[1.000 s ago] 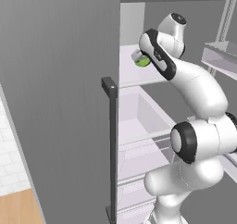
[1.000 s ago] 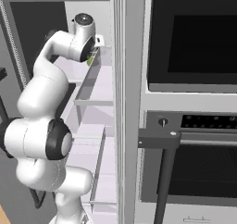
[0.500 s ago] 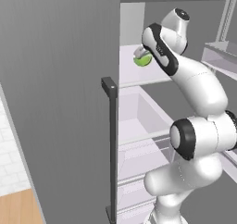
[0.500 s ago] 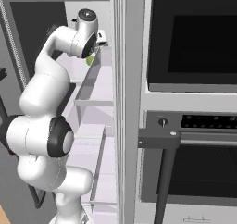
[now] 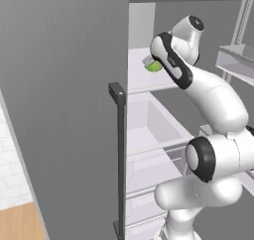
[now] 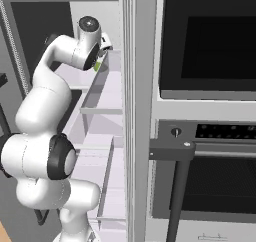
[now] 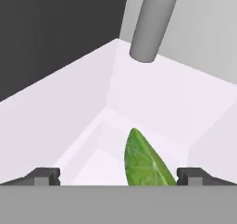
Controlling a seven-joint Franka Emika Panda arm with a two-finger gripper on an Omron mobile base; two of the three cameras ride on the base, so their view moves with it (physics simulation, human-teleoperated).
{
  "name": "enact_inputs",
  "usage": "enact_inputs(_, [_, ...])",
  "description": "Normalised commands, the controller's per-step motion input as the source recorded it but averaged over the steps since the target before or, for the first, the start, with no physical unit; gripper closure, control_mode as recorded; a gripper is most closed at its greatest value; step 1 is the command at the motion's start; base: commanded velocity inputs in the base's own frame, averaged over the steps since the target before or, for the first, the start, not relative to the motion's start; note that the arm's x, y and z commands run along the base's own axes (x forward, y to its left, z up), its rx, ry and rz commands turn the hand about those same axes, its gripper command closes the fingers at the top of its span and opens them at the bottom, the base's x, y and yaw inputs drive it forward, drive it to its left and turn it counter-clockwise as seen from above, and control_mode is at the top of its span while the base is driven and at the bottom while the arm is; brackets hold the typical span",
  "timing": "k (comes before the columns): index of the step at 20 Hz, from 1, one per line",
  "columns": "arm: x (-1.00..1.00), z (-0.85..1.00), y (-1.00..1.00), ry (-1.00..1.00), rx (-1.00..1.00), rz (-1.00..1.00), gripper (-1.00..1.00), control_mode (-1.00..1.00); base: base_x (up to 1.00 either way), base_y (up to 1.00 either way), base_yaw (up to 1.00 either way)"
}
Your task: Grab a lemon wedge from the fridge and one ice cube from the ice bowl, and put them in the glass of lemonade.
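Arm slightly lower and drawn back a little; fingers (image 7: 46,176) spread, empty; lemon wedge (image 7: 144,162) pointing away between them

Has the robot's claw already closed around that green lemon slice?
No. In the hand view the gripper stands wide open, and the lemon wedge lies between its fingertips, unpinched.

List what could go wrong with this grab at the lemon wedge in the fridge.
1. The lemon wedge sits off-center, close to one fingertip of the open gripper; closing may nudge it sideways rather than pinch it.
2. The wedge is thin and tapered, so it might slip out of the grip.
3. The grey cylinder stands farther along the white fridge shelf; pushing too deep could knock it.
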Motion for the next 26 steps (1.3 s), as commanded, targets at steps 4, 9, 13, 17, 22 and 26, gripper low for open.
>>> enact_inputs(4, [0.31, 0.30, 0.00, 0.05, -0.07, 0.00, -1.00, -1.00, 0.00, 0.00, 0.00])
enact_inputs(9, [0.25, -0.07, -0.13, 0.16, -0.02, 0.00, -1.00, -1.00, 0.00, 0.00, 0.00])
enact_inputs(13, [0.21, -0.24, -0.13, 0.09, 0.00, 0.00, -1.00, -1.00, 0.00, 0.00, 0.00])
enact_inputs(17, [0.10, -0.25, -0.08, 0.00, 0.00, 0.00, -1.00, -1.00, 0.00, 0.00, 0.00])
enact_inputs(22, [0.02, -0.42, -0.01, 0.04, -0.01, 0.00, -1.00, -1.00, 0.00, 0.00, 0.00])
enact_inputs(26, [0.00, -0.44, 0.00, 0.07, -0.03, 0.00, -1.00, -1.00, 0.00, 0.00, 0.00])
